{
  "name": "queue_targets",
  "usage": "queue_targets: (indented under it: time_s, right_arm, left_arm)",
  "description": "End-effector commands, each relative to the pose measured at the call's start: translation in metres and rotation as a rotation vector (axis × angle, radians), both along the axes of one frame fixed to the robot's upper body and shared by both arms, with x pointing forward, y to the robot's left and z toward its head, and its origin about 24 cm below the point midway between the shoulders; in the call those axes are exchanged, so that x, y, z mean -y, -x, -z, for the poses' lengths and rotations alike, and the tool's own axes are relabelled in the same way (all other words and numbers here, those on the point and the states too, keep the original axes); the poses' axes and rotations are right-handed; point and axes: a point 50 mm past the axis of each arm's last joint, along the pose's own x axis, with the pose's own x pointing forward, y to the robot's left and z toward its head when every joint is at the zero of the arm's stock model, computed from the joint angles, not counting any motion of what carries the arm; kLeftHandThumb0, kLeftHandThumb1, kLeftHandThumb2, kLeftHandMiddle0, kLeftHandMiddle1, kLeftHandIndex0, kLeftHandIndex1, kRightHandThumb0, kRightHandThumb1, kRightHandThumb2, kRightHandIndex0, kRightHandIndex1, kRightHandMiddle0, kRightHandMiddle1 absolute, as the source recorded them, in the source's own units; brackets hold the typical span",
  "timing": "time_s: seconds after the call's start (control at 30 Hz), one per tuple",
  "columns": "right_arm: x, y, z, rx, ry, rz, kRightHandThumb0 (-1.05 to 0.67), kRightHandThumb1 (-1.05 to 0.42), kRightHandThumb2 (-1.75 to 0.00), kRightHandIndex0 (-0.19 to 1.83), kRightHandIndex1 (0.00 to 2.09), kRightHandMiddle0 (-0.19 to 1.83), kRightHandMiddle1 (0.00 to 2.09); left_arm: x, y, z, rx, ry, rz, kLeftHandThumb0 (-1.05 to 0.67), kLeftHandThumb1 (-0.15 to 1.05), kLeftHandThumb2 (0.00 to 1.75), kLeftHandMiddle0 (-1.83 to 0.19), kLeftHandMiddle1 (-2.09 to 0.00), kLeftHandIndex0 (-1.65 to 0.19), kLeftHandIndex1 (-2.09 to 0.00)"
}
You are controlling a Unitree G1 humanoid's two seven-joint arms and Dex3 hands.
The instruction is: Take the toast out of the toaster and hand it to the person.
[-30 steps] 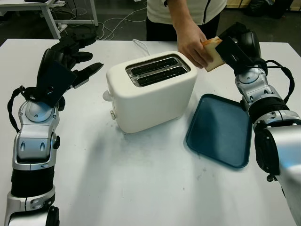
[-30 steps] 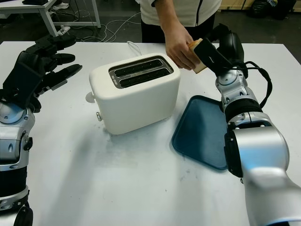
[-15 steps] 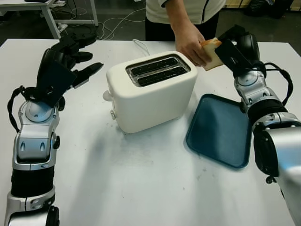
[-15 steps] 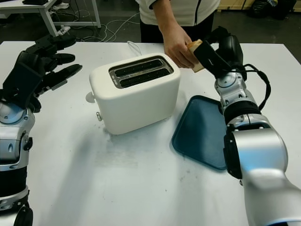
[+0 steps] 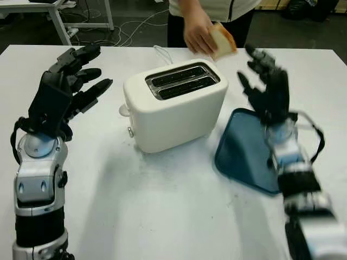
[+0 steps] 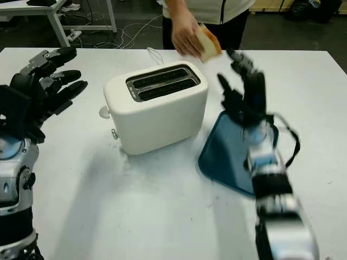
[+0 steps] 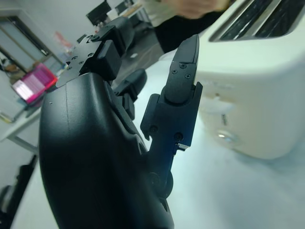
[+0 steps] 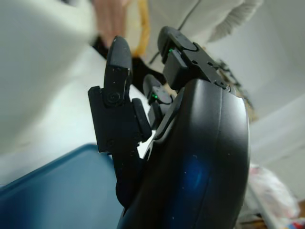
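a white table (image 5: 162,216) carries a white toaster (image 5: 173,105) near its middle, far side, and a dark blue tray (image 5: 246,149) just right of it.

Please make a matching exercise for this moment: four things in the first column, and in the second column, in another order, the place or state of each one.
Things:
1. toast
2. toaster
3. blue tray
4. right hand

Places or states:
A. open, raised above the tray's far end
B. held in the person's hand
C. flat on the table, right of the toaster
D. standing on the table, both slots empty

Pairs: 1-B, 2-D, 3-C, 4-A
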Motion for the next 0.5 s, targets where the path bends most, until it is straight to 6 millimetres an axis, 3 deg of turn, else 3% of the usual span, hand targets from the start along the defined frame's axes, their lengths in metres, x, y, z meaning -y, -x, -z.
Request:
queue_targets:
  time_s: [0.0, 0.23, 0.47]
  right_arm:
    - [-0.006, 0.032, 0.008, -0.035, -0.11, -0.04, -0.53, -0.92, -0.57, 0.36, 0.07, 0.36, 0.0]
    - [-0.025, 0.072, 0.029, -0.131, -0.252, -0.069, -0.5, -0.92, -0.59, 0.36, 0.06, 0.35, 0.0]
    - [-0.043, 0.09, 0.039, -0.196, -0.321, -0.115, -0.49, -0.92, -0.63, 0.28, 0.01, 0.23, 0.0]
  left_arm:
    - [-0.003, 0.016, 0.007, -0.045, 0.08, -0.019, -0.3, 0.92, 0.06, -0.02, -0.81, -0.25, -0.29]
    - [-0.001, 0.045, 0.029, -0.076, 0.077, -0.077, -0.37, 0.92, 0.17, -0.11, -0.72, -0.28, -0.25]
    - [0.009, 0.064, 0.054, -0.136, 0.096, -0.093, -0.43, 0.92, 0.22, -0.18, -0.56, -0.31, -0.17]
